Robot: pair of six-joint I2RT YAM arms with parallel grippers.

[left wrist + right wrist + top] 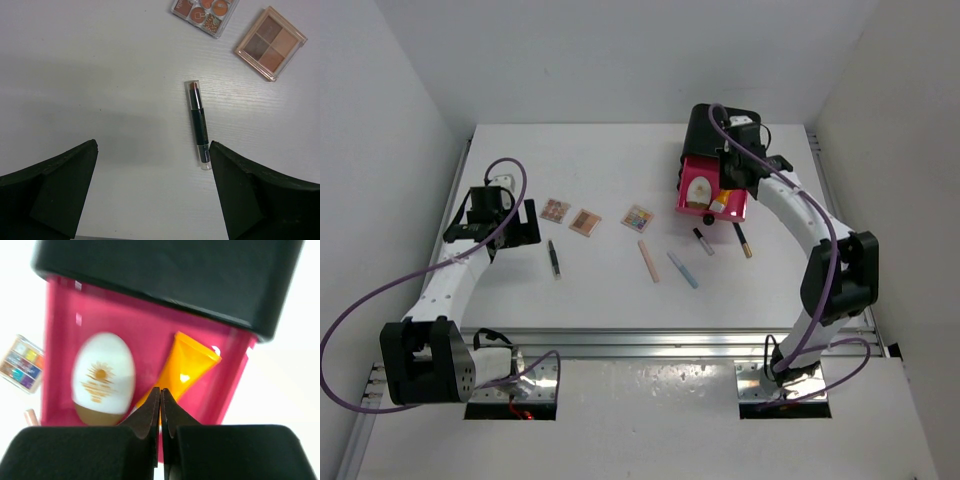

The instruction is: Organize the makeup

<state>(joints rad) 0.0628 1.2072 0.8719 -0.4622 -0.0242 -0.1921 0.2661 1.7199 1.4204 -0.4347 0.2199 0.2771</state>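
The white table [620,160] is carrying everything. Left of centre, three square palettes are lying in a loose row: one with round pans [556,210], a brown one [585,222] just beside it, and a colourful one [638,218] further right. Below them a black stick [554,259] is lying alone. At the centre a pink stick [649,261] and a blue stick [683,269] are lying near each other, not touching. Right of these, a short dark stick [703,241] and a black pencil [743,239] are resting. At the upper right a black box [702,128] is standing, its pink drawer [735,208] sticking out.
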